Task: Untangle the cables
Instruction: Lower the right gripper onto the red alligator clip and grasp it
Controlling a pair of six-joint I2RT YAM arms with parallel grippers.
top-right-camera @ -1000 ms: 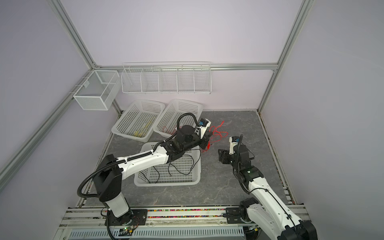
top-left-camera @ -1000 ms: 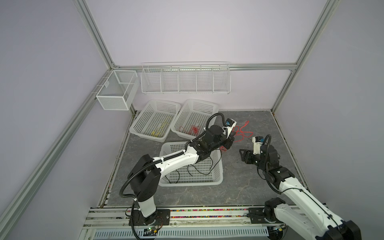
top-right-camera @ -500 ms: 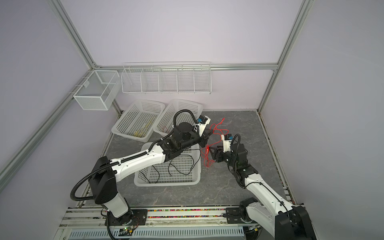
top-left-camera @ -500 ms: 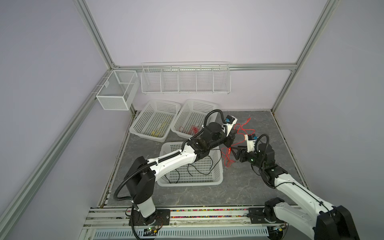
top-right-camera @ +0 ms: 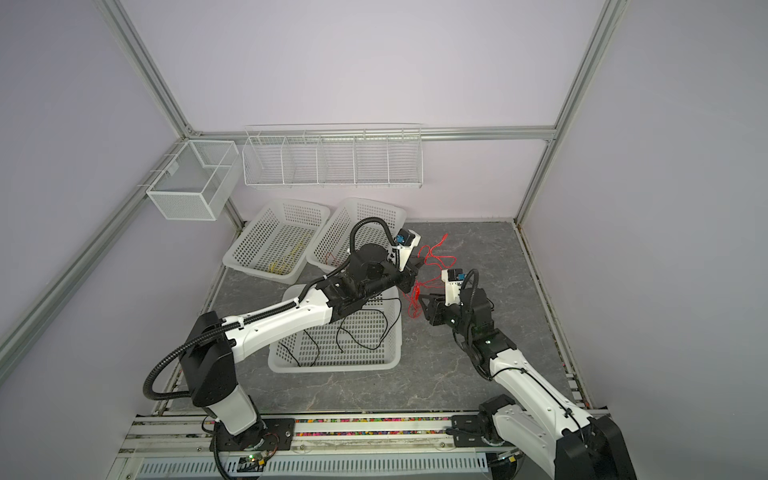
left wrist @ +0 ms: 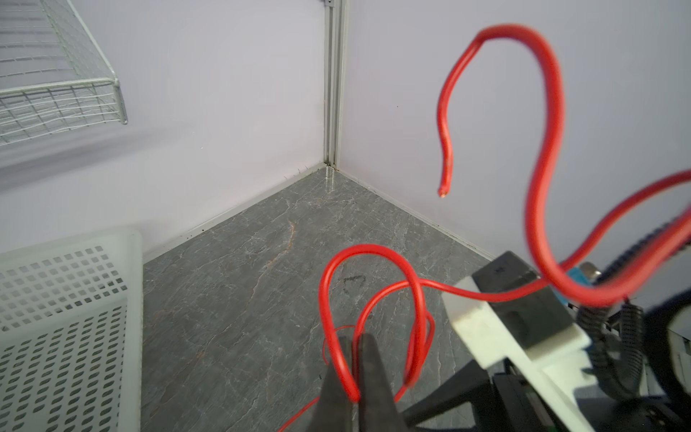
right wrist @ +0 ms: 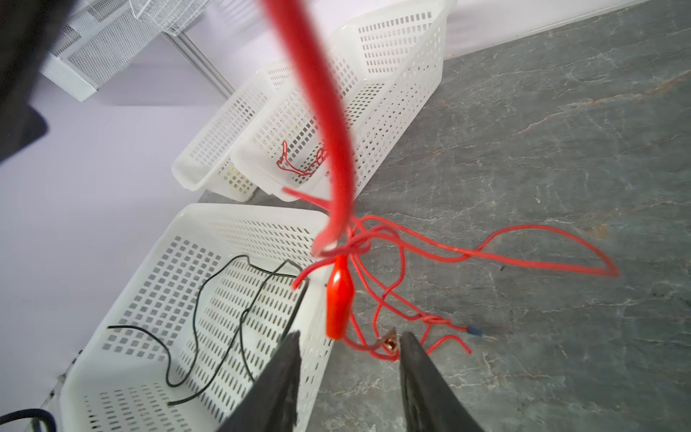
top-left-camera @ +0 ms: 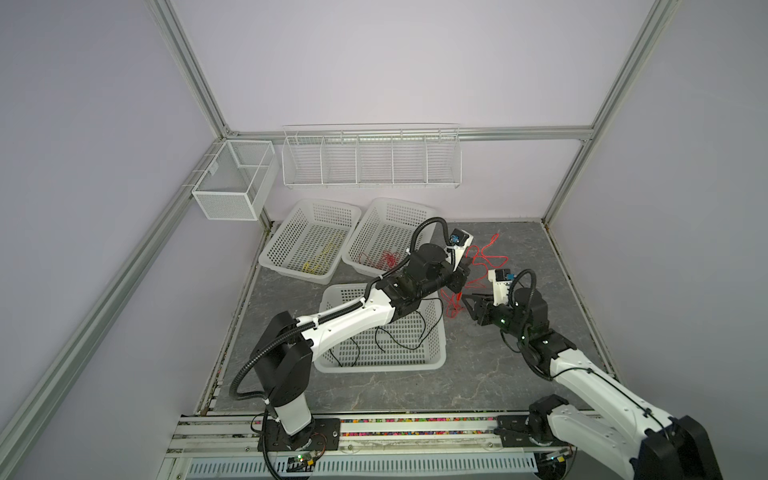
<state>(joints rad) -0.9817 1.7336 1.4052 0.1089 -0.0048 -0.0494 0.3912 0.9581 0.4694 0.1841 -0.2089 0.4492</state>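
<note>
Cables [top-left-camera: 454, 306] in a red tangle hang mid-cell, just right of the near basket, strung between our two arms above the floor. The grey stone-look floor [top-left-camera: 519, 374] fills the cell. A wire rack [top-left-camera: 370, 166] w/ five bays runs along the far wall, and a mesh box [top-left-camera: 224, 203] hangs at far left.

Three white perforated baskets sit on the floor. The near basket [top-left-camera: 378, 368] holds loose black cables [right wrist: 242, 336]. The far-left basket [top-left-camera: 316, 216] holds yellow cables [top-left-camera: 318, 264]. The far-right basket [top-left-camera: 399, 208], right beside it, holds a small bunch of red cables [top-left-camera: 384, 259].

Our L arm [top-left-camera: 345, 324] extends from near left across the near basket; our R arm [top-left-camera: 590, 382] extends from near right. L gripper [left wrist: 355, 338] is clamped on a loop of the tangle, jaws pressed together w/ the red strand pinched between them; one free end curls up above it. R gripper [right wrist: 349, 336] sits just right of the L one & slightly nearer, jaws apart, holding nothing we can see.

Smallest items: a red croc clip [right wrist: 338, 299] dangles below the knot, its lower end just above the gap between the R jaws. A small bare metal clip [right wrist: 389, 342] sits close by one R finger; touching or not, we can't tell.
</note>
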